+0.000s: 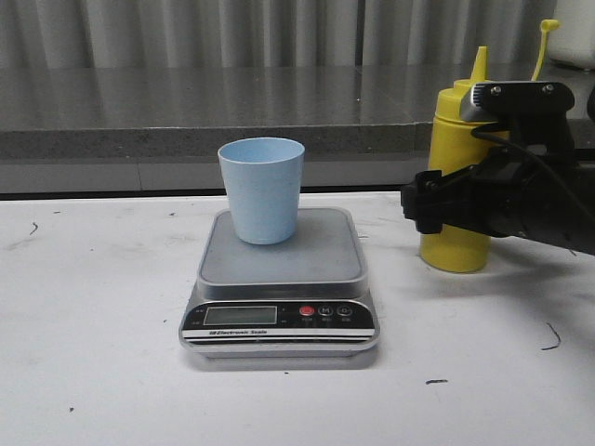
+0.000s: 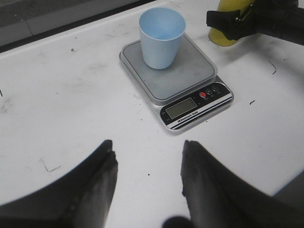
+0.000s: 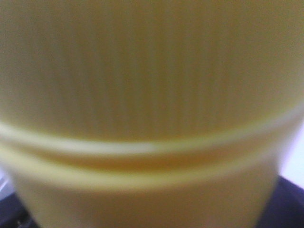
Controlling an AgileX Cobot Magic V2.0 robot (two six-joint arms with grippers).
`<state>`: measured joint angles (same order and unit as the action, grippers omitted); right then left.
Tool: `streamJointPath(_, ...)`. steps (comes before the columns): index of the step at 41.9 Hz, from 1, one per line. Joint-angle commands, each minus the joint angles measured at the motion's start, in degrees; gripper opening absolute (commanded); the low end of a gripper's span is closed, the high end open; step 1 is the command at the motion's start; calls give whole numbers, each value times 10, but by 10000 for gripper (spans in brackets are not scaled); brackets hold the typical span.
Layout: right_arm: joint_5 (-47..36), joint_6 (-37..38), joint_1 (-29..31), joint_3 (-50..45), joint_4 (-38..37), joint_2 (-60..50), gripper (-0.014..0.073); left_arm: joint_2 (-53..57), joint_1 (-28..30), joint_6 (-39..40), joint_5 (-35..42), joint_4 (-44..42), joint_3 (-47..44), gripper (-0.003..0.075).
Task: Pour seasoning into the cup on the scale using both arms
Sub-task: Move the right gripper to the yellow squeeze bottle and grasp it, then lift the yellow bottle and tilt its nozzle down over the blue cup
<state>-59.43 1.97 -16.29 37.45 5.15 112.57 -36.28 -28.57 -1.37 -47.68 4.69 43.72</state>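
Scale (image 1: 279, 279) sits on the white desk (image 1: 93, 325), display and buttons toward the camera. LCD reads nothing legible at this resolution. One red button and two dark ones sit beside the display.

Cup (image 1: 262, 189) stands upright on the scale's platform, toward the back edge, mouth up. Left wrist view shows its interior; no contents can be made out.

Bottle (image 1: 454, 186), yellow, stands upright on the desk to the right of the scale, apart from it. Nozzle points up; the cap strap rises beside the nozzle, with the cap at its upper end.

Right arm (image 1: 521, 186) reaches in from the right edge, across the bottle's middle. Right pincer (image 1: 429, 200): black fingers show at the bottle's left side, level with its lower body. Front view does not show whether they press on the bottle or how wide they stand. Right wrist view is filled by a blurred yellow ribbed surface with a pale band, so the bottle is very close to that camera; dark fingertips show at the lower corners there. Grip state: cannot tell.

Left pincer (image 2: 148, 175): seen in the left wrist view only, both fingers (image 2: 102, 175) well parted, nothing between them. It hovers over bare desk, near side of the scale, well apart from scale and cup.
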Motion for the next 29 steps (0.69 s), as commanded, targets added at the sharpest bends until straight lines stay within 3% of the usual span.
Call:
streamJointPath(1, -42, 1, 3, 12, 4, -25, 561, 0, -3, 3, 40, 6, 14, 313)
streamJointPath(6, -30, 1, 3, 12, 4, -25, 350, 0, -3, 3, 40, 6, 14, 313)
streamJointPath(8, -22, 1, 3, 12, 4, -27, 308, 0, -3, 3, 40, 6, 14, 313)
streamJointPath(14, 40, -5, 3, 12, -8, -62, 300, 0, -3, 3, 40, 6, 14, 313)
streamJointPath(21, 156, -65, 3, 13, -11, -147, 300, 0, -3, 3, 40, 6, 14, 313)
streamJointPath(29, 360, -161, 3, 58, -12, -254, 300, 0, -3, 3, 40, 6, 14, 313)
